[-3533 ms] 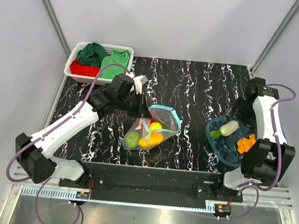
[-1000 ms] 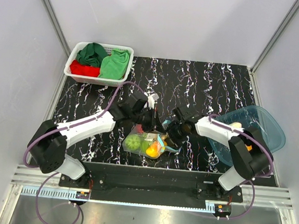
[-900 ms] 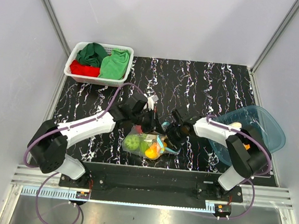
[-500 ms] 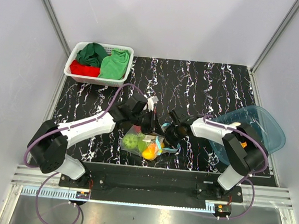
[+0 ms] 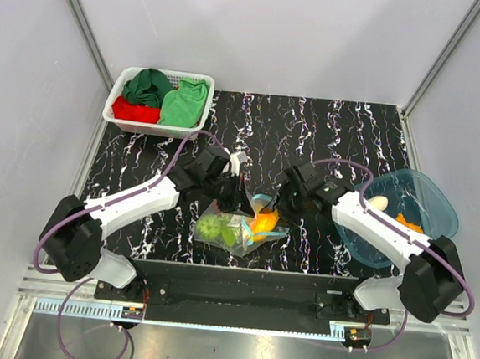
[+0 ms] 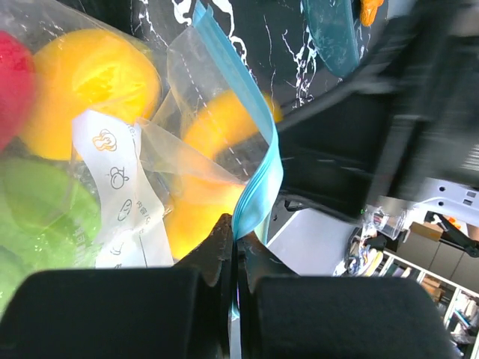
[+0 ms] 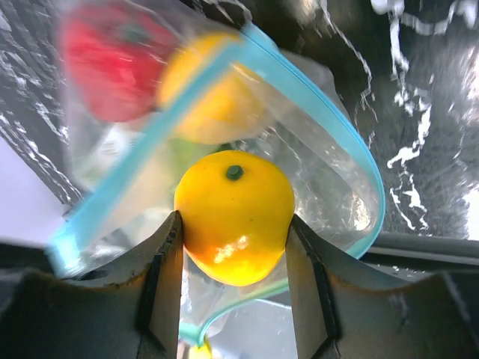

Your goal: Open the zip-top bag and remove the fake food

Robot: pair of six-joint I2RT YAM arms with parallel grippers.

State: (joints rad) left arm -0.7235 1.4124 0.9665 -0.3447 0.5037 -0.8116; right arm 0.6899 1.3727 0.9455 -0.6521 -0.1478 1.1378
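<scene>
The clear zip-top bag [image 5: 234, 229] lies at the table's front centre, its mouth open to the right. My left gripper [image 5: 237, 198] is shut on its light blue zip strip [image 6: 258, 172] and holds that edge up. My right gripper [image 7: 234, 221] is shut on a yellow-orange fake fruit [image 7: 234, 217] still in the bag's mouth; the fruit also shows in the top view [image 5: 263, 222]. Inside the bag are a yellow piece [image 6: 90, 75], a green piece [image 6: 37, 217] and a red piece [image 7: 112, 67].
A translucent teal tub [image 5: 428, 196] at the right holds a pale white piece [image 5: 378, 202] and an orange piece [image 5: 405, 219]. A white basket [image 5: 120, 106] with red and green cloths stands at the back left.
My right gripper has come over from the tub to the bag's mouth and shut on the yellow-orange fruit. My left gripper has kept its hold on the zip strip.
</scene>
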